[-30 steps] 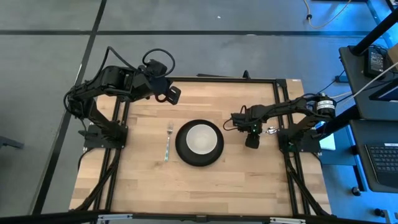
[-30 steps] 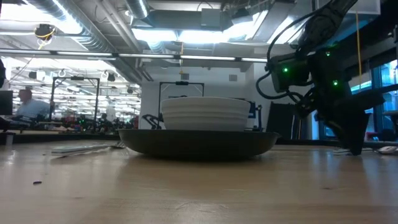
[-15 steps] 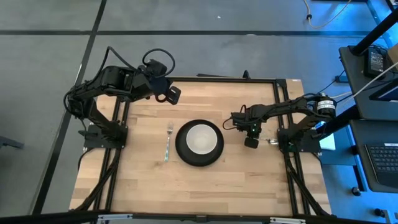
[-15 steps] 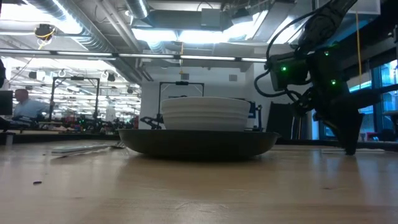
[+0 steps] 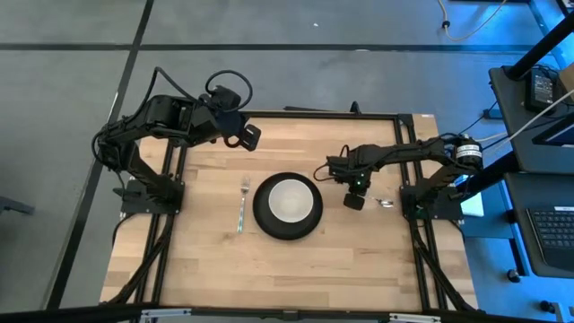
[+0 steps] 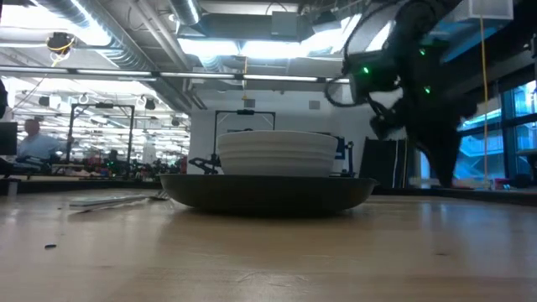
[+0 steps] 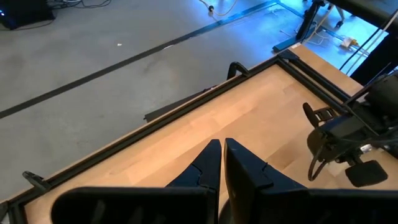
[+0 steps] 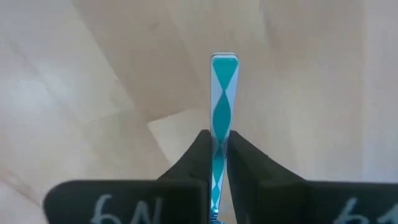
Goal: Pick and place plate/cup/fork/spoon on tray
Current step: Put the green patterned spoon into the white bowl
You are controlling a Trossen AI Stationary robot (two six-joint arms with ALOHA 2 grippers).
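Observation:
The black plate (image 5: 262, 218) lies mid-table with the white cup (image 5: 289, 199) standing on it. The fork (image 5: 242, 203) lies flat on the wood just left of the plate. My right gripper (image 5: 354, 201) hangs right of the plate, fingers down, shut on the spoon. The spoon's shiny bowl (image 5: 385, 204) sticks out toward the table's right edge. My left gripper (image 5: 252, 136) waits shut above the far left corner with nothing between its fingers. No tray is in view. My right gripper pinches the spoon's slim handle (image 8: 223, 124) between its two fingertips, coming from above and pointing down. The handle's free end (image 8: 224, 62) reaches out past the fingers. The gripper hides the rest of the handle; whether the bowl end touches the table I cannot tell.
Black frame rails (image 5: 408, 144) run along the table's left, right and far edges. The right arm's base (image 5: 430, 202) stands at the right edge. Bare wood lies between plate and near edge. A room with desks and a person shows beyond the table.
My right gripper has shut on the spoon's handle, then risen and moved toward the plate. The spoon has swung round and shifted left with it. The left arm, plate, cup and fork have kept still.

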